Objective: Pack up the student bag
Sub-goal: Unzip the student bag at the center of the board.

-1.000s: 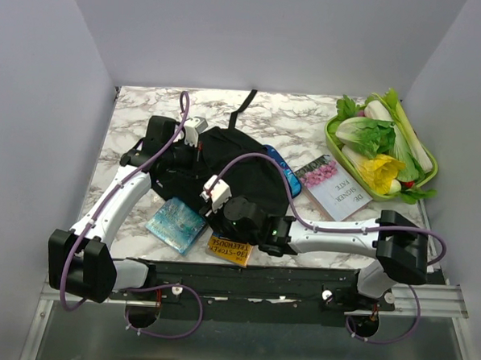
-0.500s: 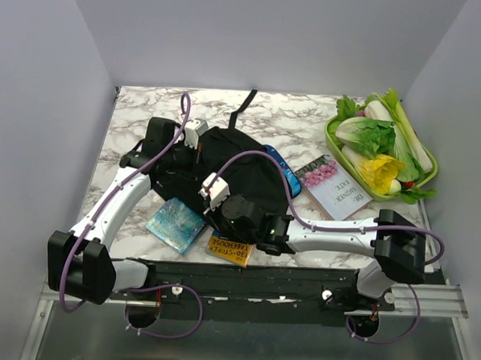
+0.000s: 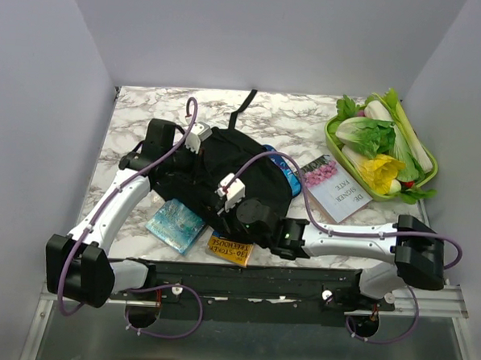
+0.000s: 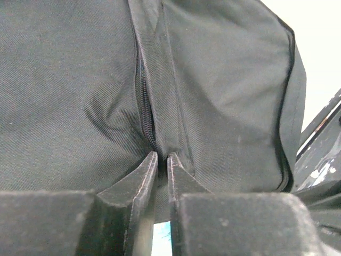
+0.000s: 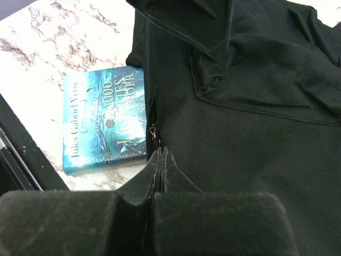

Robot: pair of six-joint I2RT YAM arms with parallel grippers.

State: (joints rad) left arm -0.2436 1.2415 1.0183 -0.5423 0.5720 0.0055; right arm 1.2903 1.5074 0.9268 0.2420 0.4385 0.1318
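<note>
The student bag [image 3: 245, 168], a large black backpack, lies in the middle of the marble table, a strap [image 3: 244, 108] trailing to the back. My left gripper [image 4: 162, 156] is over its middle; the jaws stand a narrow gap apart, tips against the fabric at a zipper seam [image 4: 145, 106]. At the bag's near left edge, my right gripper [image 5: 161, 151] is shut on the small zipper pull [image 5: 153, 131]. A blue book [image 5: 104, 120] lies against that edge, partly under the fabric.
An orange book [image 3: 230, 250] lies at the table's front edge. A white book with pink flowers [image 3: 337, 189] and a blue pencil case [image 3: 288, 173] lie right of the bag. A green tray [image 3: 431, 170] of vegetables fills the back right corner.
My right gripper has closed at the bag's near edge and shifted right with its arm. The left jaws, shut before, have parted a little. The bag's fabric has spread.
</note>
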